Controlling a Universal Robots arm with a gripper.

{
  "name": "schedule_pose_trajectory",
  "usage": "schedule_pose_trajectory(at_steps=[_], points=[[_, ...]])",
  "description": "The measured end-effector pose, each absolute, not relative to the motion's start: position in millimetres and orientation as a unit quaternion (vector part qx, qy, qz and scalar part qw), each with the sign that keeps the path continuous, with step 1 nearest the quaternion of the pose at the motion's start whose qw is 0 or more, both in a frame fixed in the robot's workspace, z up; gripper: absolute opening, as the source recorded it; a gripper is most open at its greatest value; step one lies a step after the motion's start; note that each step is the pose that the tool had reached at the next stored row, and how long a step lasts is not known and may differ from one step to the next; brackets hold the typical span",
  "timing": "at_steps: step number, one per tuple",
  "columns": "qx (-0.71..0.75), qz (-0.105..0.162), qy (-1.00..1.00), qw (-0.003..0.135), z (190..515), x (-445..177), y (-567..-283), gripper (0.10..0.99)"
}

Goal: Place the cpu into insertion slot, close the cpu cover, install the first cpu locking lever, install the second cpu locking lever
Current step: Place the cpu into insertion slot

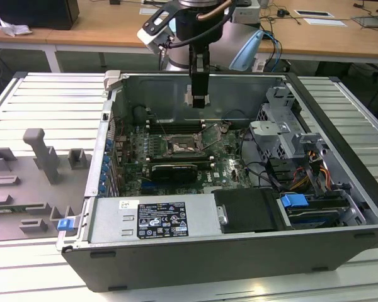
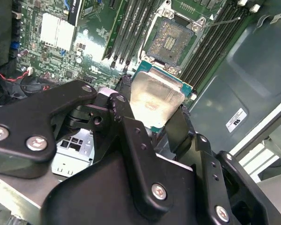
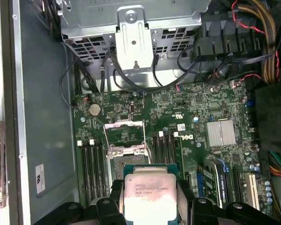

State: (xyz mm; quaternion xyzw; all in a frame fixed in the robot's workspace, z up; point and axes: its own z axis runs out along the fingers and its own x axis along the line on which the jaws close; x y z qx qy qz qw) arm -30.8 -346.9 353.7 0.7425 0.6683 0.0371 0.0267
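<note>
- The gripper (image 2: 152,117) has the cpu (image 2: 157,96) pinched between its two black fingers (image 2: 180,127). They press on two sides of it.
- The cpu hangs in the air over the green motherboard (image 3: 201,101). It is near the insertion slot (image 2: 171,40) but not in it.
- So the first step is not done. The slot is bare and its dark middle shows.
- The cpu cover (image 3: 125,137) looks flipped open just beside the slot. It is not shut yet.
- The two locking levers are not set yet, I think. The thin metal rods by the slot are hard to make out.
- The exterior view shows the whole open computer case (image 1: 176,270). It shows the arm coming down into the case, and how high the gripper is above the board.
- The first wrist view looks straight down on the cpu's pale top and the open cover frame.
- The second wrist view looks from the side. It gives the best look at the fingers and the slot's middle.
</note>
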Motion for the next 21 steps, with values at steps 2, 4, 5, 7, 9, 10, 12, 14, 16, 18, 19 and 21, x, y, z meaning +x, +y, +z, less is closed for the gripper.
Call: schedule_pose_trajectory(at_steps=[2,4,5,7,9,10,12,14,16,18,19,21], points=[[0.742,0.037,0.668,0.027,352.3,-30.8,-346.9,0.537],[0.743,0.037,0.668,0.026,350.4,-30.8,-346.9,0.537],[0.743,0.037,0.668,0.026,349.9,-30.8,-346.9,0.537],[0.742,0.037,0.668,0.026,348.5,-30.8,-346.9,0.537],[0.742,0.037,0.668,0.026,346.3,-30.8,-346.9,0.537],[0.742,0.037,0.668,0.026,345.4,-30.8,-346.9,0.537],[0.742,0.037,0.668,0.026,344.4,-30.8,-346.9,0.537],[0.742,0.037,0.668,0.026,343.4,-30.8,-346.9,0.537],[0.742,0.037,0.668,0.026,341.7,-30.8,-346.9,0.537],[0.742,0.037,0.668,0.026,340.2,-30.8,-346.9,0.537],[0.742,0.037,0.668,0.026,339.8,-30.8,-346.9,0.537],[0.742,0.037,0.668,0.026,338.1,-30.8,-346.9,0.537]])
